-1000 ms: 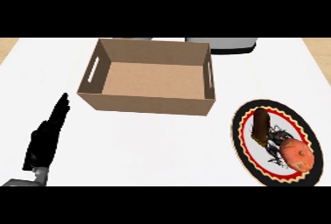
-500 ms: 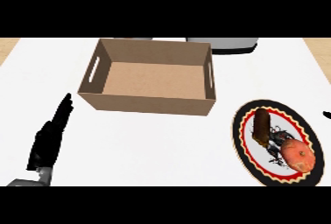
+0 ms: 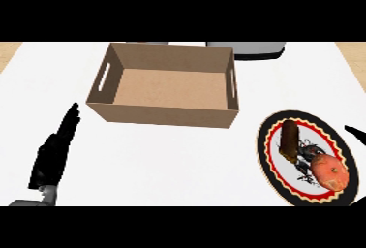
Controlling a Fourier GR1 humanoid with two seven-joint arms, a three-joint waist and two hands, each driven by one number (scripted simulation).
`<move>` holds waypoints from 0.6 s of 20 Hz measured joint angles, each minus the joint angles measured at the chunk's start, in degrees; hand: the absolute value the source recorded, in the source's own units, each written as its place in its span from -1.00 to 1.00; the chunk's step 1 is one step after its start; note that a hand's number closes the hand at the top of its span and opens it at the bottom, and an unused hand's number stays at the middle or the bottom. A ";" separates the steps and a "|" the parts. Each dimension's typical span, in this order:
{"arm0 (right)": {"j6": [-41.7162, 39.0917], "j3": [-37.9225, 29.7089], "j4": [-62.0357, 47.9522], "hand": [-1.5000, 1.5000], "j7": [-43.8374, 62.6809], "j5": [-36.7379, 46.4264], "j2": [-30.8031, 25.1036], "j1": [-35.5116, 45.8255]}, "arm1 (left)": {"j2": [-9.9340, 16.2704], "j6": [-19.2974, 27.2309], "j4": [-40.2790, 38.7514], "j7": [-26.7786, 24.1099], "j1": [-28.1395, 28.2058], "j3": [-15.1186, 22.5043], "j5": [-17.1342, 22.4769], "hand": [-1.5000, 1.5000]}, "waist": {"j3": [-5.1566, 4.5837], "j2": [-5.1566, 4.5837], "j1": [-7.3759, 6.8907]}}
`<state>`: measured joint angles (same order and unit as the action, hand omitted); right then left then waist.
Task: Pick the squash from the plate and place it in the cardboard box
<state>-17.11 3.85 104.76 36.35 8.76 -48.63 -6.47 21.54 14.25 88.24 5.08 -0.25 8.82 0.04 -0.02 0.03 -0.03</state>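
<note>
Squash [image 3: 289, 141], the brownish elongated one, lies on the plate [image 3: 272, 166] nr the bench's right edge, long axis running roughly front-to-back, its near end close to a round orange-red fruit [image 3: 331, 172] on the plate's front part; whether the two touch I can't tell. Plate sits right of and nearer than the cardboard box [image 3: 161, 114], which stands open-topped towards the bench's far edge, apart from the plate. Beyond the box, at the far edge, a grey appliance [image 3: 256, 48] is partly in view. Right hand [image 3: 355, 131] shows only as a dark tip at the right edge by the plate, so no telling how its fingers are set; it has nothing visibly in hold. Left hand [image 3: 54, 154] rests nr the left edge, fingers straight & empty. Step in hand, as I judge it: the reach for the squash w/ the right hand. To do it well: come down over the squash's middle, fingers across its short width, stay clear of the orange-red fruit, lift straight up before swinging left, clear the box's near wall, then let go low inside.
</note>
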 measured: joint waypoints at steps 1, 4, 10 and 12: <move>-0.05 0.46 0.10 -1.00 0.58 1.24 1.15 -0.09 | 0.17 -0.66 0.27 0.40 -0.17 -0.53 0.04 0.00 | 0.01 0.00 0.02; -1.43 -0.33 -1.27 -1.00 -0.28 3.60 3.21 -0.28 | -0.84 -0.87 0.89 0.17 1.11 -1.02 -1.13 0.00 | 0.02 0.01 0.02; -3.70 -1.82 -2.86 -1.00 -2.36 8.60 7.76 -0.47 | -1.95 -3.36 -0.43 0.05 0.49 -3.72 -2.04 0.00 | 0.02 0.00 0.10; -4.17 -2.37 -2.93 -1.00 -2.90 10.43 9.34 -0.89 | -3.12 -3.37 -1.11 -0.64 0.66 -3.84 -3.19 0.00 | 0.02 0.00 0.12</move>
<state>-21.27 1.47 101.83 33.45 19.19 -39.29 -7.36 18.43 10.89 87.14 4.43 0.42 4.99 -3.15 0.00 0.03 0.09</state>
